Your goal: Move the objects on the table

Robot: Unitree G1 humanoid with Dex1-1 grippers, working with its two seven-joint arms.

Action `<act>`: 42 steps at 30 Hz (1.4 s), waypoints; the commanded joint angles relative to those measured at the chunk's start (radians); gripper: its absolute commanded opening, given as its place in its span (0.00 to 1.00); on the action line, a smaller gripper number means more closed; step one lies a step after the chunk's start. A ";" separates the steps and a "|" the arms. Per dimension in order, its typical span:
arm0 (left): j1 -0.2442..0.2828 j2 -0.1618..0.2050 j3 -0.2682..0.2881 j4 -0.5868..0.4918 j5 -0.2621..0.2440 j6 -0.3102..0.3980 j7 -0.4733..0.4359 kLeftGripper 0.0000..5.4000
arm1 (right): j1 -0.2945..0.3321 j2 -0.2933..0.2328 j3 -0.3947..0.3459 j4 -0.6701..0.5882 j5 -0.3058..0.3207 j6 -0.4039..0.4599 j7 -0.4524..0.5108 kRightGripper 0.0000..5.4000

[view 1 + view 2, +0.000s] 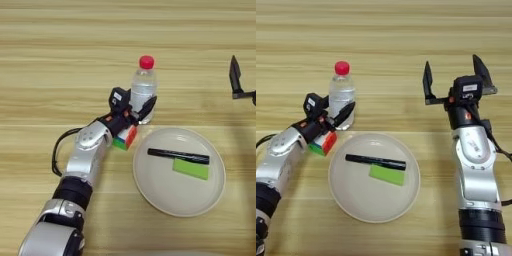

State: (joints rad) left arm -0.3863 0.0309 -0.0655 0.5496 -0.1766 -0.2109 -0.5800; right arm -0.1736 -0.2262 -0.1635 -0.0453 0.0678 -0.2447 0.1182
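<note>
On your left, the silver forearm ran up from the lower left corner of the light-wood table (60, 60), its tan grain stripes lying crosswise, and a black cable looped beside the elbow. The left gripper (134, 107) sat at the foot of the bottle (143, 89), its two black fingers spread; one finger (148, 107) lay against the lower front of the clear plastic wall and the block-shaped wrist camera stood at the bottle's left side, mostly hiding the other finger. You could read that as the fingers bracketing the bottle's base, though whether they actually pinched it could not be told from here. The bottle stood upright, ribbed and see-through, topped by a round red cap.

Just below the gripper's wrist, the puzzle cube (126, 138) rested on the table, small and square-edged, showing white, red and green facelets, partly covered by the wrist and lying just beside the plate's left rim.

Further right sat the round cream plate (356, 200), smooth and shallow. In it lay a slim black pen (375, 161), stretched crosswise, and a flat green rectangular block (387, 175) just below the pen, touching or nearly touching it.

On your right, the other silver arm rose straight up from the bottom edge. The right gripper (454, 80) hung above bare wood, well apart from plate and bottle, its two pointed black fingers splayed wide and holding nothing.
</note>
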 commanded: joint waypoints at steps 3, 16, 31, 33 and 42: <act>0.007 0.001 0.001 -0.004 0.002 -0.009 -0.004 0.56 | -0.005 -0.004 -0.007 -0.006 0.005 0.007 0.001 1.00; 0.055 -0.003 0.014 -0.236 -0.058 0.008 -0.014 0.56 | -0.008 -0.009 -0.010 0.000 0.006 0.004 0.004 1.00; 0.198 0.048 -0.107 -0.620 -0.112 0.130 -0.098 0.56 | -0.012 -0.007 -0.003 0.006 0.000 0.002 0.003 1.00; 0.221 0.061 -0.125 -0.655 -0.129 0.156 -0.118 0.56 | -0.012 -0.007 -0.003 0.006 -0.001 0.003 0.003 1.00; 0.329 0.129 -0.182 -0.763 -0.176 0.220 -0.197 0.56 | -0.012 -0.007 -0.002 0.004 -0.001 0.003 0.003 1.00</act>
State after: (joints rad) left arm -0.0669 0.1478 -0.2334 -0.1650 -0.3237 -0.0033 -0.7575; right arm -0.1745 -0.2278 -0.1651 -0.0405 0.0669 -0.2482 0.1184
